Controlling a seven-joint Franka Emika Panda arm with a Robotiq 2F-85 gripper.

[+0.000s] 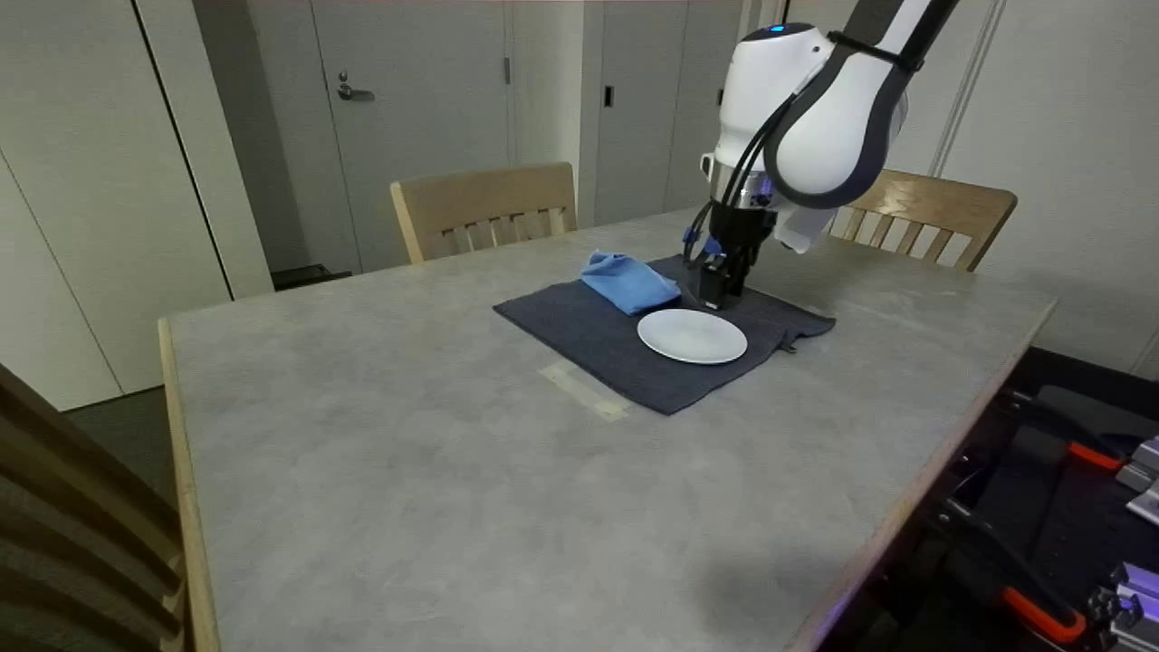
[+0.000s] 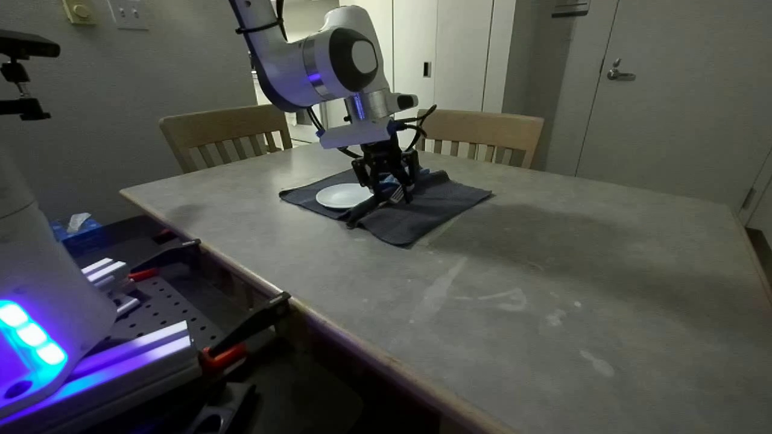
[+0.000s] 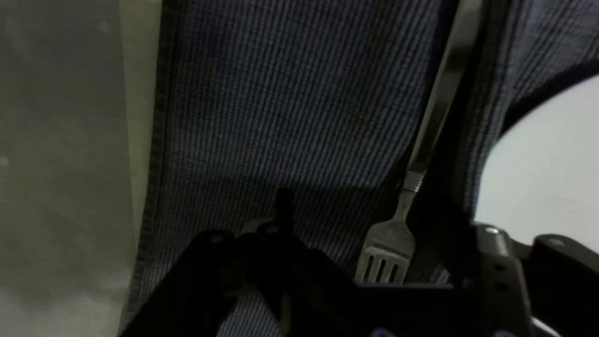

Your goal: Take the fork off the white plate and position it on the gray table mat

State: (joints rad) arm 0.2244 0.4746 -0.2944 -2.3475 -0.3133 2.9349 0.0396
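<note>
The silvery fork lies on the dark gray table mat in the wrist view, tines toward the gripper. A raised fold of the mat runs between it and the white plate. The fork's tines also show in an exterior view. The plate sits on the mat in both exterior views. My gripper is open, low over the mat, with its fingers apart on either side of the fork's head. It points down beside the plate in both exterior views. The tine tips are hidden in the wrist view.
A folded bright-blue cloth lies on the mat beside the plate, close to the gripper. The mat rests on a pale gray tabletop. Wooden chairs stand at the table's edges. Clamps grip the table edge near the robot base.
</note>
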